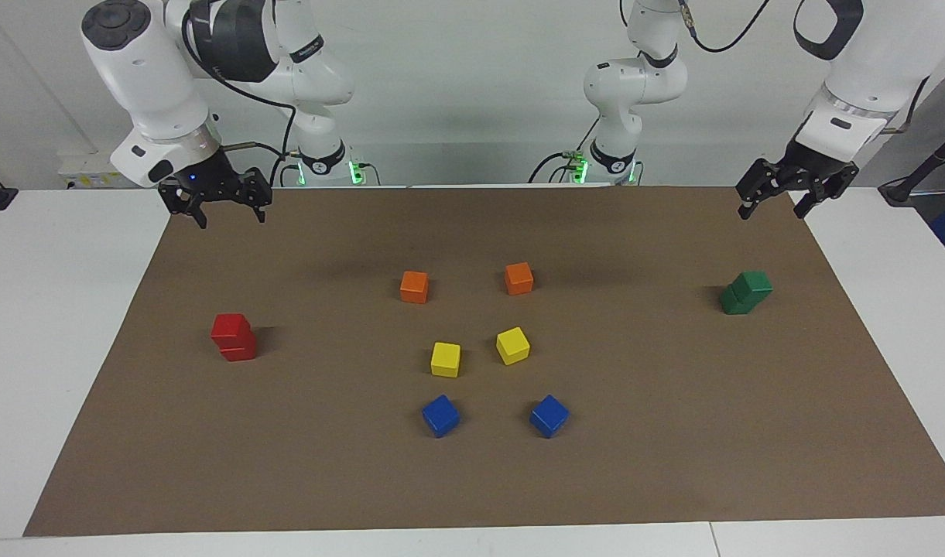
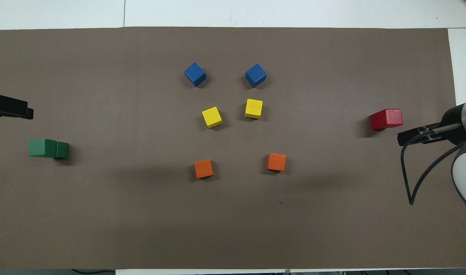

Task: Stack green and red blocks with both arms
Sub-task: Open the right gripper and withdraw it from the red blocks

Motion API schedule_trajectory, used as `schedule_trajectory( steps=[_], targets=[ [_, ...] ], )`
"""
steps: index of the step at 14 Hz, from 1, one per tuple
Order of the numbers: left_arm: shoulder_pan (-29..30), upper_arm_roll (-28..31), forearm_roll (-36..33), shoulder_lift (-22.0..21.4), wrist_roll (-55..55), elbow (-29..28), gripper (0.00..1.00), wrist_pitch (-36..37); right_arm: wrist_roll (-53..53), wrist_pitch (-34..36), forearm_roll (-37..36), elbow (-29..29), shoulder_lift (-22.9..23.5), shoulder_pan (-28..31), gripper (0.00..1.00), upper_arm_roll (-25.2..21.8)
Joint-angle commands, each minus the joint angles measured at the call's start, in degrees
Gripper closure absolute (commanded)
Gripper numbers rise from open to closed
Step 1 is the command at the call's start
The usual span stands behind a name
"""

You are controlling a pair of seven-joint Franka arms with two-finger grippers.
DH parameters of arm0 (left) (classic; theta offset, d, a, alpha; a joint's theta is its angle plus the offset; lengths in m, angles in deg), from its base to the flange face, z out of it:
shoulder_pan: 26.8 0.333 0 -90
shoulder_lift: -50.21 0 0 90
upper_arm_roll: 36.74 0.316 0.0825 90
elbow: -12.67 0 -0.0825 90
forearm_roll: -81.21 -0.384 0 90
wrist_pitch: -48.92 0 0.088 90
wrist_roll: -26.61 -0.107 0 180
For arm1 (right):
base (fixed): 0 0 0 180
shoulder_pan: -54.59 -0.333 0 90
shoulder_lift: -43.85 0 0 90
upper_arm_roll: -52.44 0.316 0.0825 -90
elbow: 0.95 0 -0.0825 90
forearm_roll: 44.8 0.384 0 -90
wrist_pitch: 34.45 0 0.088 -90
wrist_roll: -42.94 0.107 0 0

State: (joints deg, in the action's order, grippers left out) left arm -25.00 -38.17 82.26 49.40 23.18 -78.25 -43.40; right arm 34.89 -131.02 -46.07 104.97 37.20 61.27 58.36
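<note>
A: Brown mat (image 1: pixel 596 480) over a white counter (image 1: pixel 46 309), pale wall at the robots' end. Two stacks are done: red blocks (image 1: pixel 234 337) one on the other toward the right arm's end, about 9 o'clock on the mat in the facing view; green blocks (image 1: pixel 745 292) at about 3 o'clock, toward the left arm's end.

B: Tools?

A: Right tool (image 1: pixel 226 210) is up in the air over the mat's corner at about 10 o'clock, jaws wide, holding nothing. Left tool (image 1: pixel 776 203) hangs over the 2 o'clock corner, also wide and empty. Both are well clear of their stacks.

B: How would the cubes handle?

A: Small, stiff, glossy painted, probably light. Slick faces, so pinch two flat parallel sides at mid-height, not the corners. The top green one sits offset and twisted on its base, so a nudge could tip it. The red pair looks squarer.

B: Others?

A: Orange cubes (image 1: pixel 414 286), yellow cubes (image 1: pixel 445 360) and blue cubes (image 1: pixel 440 415) sit mid-mat, untouched.
</note>
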Motion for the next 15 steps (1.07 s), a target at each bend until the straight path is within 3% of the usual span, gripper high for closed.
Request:
schedule_trajectory(
  steps=[1, 15],
  targets=[
    [-0.31, 0.29, -0.88, 0.63, 0.53, 1.27, 0.0, 0.21, 1.99, 3.22, 0.66, -4.92, 3.22, 0.35, 0.01, 0.67],
    [-0.31, 0.29, -0.79, 0.46, 0.45, 0.83, 0.0, 0.12, 2.69, 3.67, 0.75, -5.19, 3.5, 0.35, 0.01, 0.67]
  ],
)
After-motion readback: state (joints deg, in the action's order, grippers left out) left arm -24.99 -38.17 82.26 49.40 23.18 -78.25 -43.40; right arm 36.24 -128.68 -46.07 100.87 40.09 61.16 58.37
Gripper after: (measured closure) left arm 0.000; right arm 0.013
